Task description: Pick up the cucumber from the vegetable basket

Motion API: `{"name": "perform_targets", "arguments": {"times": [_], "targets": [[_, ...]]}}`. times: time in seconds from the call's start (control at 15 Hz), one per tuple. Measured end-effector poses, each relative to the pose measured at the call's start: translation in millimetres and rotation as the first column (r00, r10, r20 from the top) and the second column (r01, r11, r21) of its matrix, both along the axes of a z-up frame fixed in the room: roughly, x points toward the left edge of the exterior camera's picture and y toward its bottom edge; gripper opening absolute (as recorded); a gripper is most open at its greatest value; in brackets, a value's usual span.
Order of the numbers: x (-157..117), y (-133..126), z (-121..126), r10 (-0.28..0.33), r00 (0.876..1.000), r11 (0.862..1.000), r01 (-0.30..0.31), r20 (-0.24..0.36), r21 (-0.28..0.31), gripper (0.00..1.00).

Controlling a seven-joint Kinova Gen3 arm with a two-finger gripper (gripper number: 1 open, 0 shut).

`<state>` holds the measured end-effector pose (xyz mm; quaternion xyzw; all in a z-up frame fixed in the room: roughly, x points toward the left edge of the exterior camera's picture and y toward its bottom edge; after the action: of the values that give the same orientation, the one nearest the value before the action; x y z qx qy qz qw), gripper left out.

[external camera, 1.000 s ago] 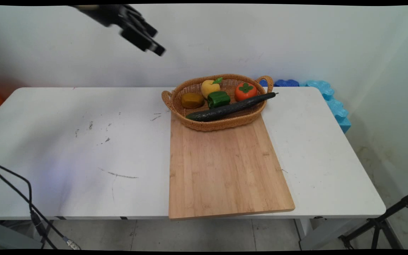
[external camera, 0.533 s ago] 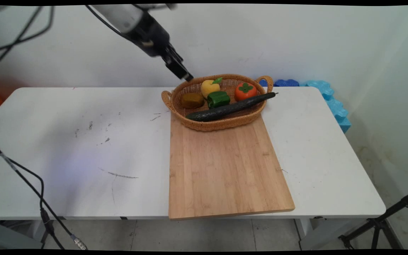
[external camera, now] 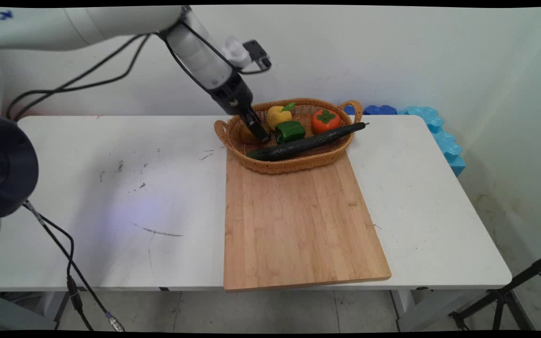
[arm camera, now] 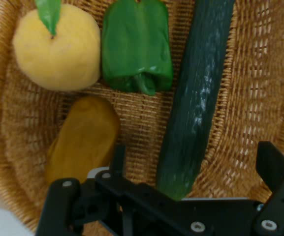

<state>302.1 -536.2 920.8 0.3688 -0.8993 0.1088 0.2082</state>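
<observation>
Hand view: gripper (arm camera: 193, 167) is low over the left end of a woven basket (arm camera: 260, 88), fingers spread wide apart, nothing held between them. One finger (arm camera: 118, 160) stands just beside the brown potato-like piece (arm camera: 82, 140); the other finger (arm camera: 275, 164) is over the basket weave on the far side of the cucumber (arm camera: 198, 93), so the blunt end of the cucumber lies between the two. Whether either finger touches anything cannot be told. Past the brown piece sits a yellow fruit with a green leaf (arm camera: 57, 46), and next to it a green pepper (arm camera: 137, 46), which lies close against the cucumber. Main view: gripper (external camera: 256, 129) reaches down into the left part of the basket (external camera: 294, 164) and covers most of the brown piece (external camera: 246, 137). Yellow fruit (external camera: 277, 115) and green pepper (external camera: 290, 131) are just right of it; a red tomato-like fruit with a green top (external camera: 325, 121) sits toward the right end. The cucumber (external camera: 305, 142) lies slantwise across the basket, its thin end sticking out over the right rim. The basket rests on the far end of a wooden board (external camera: 298, 225), which lies on the white table (external camera: 87, 188) and slightly overhangs the near edge. Blue foam pieces (external camera: 439, 136) are behind the table's far right corner. Black cables (external camera: 68, 263) hang at the left.
</observation>
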Motion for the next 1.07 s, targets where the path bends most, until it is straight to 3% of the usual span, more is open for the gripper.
{"name": "perform_targets", "arguments": {"times": [0.27,0.87,0.93,1.07], "targets": [[-13.3,-11.8,-30.3,-0.002,1.000,1.000,0.002,0.012,0.021,1.00],[-31.3,-28.9,-71.4,-0.015,1.000,0.999,0.014,0.024,0.037,1.00],[-32.7,-30.3,-73.9,-0.018,1.000,0.999,0.017,0.024,0.035,0.00],[-35.7,-32.4,-77.6,-0.028,0.999,0.999,0.027,0.026,0.033,0.00]]}}
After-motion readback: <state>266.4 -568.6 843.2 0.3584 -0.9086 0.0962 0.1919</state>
